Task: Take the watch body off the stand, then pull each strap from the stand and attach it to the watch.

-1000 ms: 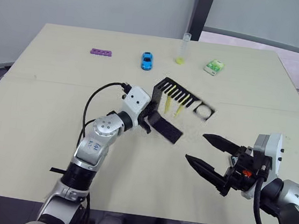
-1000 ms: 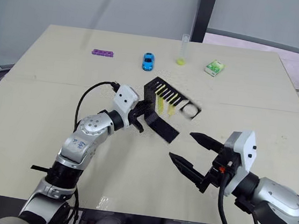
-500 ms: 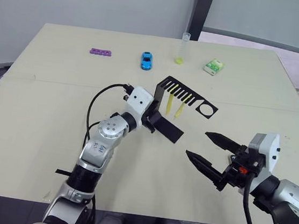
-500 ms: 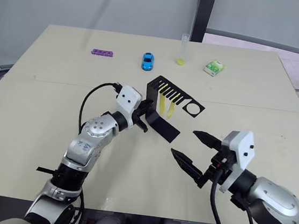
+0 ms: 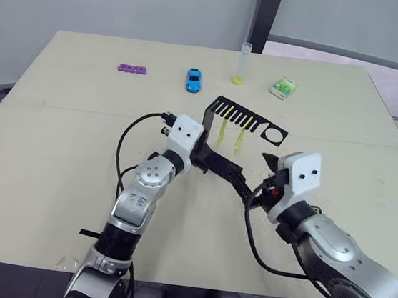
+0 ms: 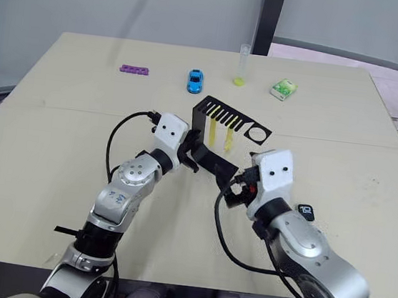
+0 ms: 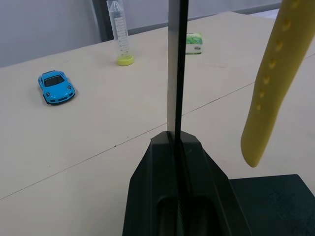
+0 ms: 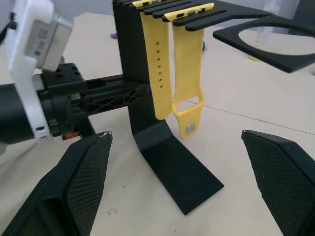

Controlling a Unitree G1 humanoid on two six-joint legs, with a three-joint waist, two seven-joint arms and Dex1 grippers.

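The black stand (image 5: 220, 119) is upright mid-table, and my left gripper (image 5: 202, 156) is shut on its upright (image 7: 176, 73). Two yellow straps (image 8: 158, 73) (image 8: 188, 83) hang side by side from the comb slots; the ring hole (image 5: 275, 135) is empty. My right gripper (image 8: 175, 136) is open, its fingers (image 8: 78, 182) spread wide on either side of the stand's foot (image 8: 172, 172), just in front of the straps and not touching them. The watch body (image 6: 305, 212) lies on the table to the right of my right arm.
Along the table's far side lie a purple piece (image 5: 130, 68), a blue toy car (image 5: 192, 80), a clear tube with a yellow base (image 5: 242, 64) and a green-white packet (image 5: 282, 89). The left arm's black cable (image 5: 132, 138) loops beside the stand.
My right gripper has swung from the table's front right up to the stand's foot, still open. The left gripper keeps its hold; the stand has settled a little farther back.
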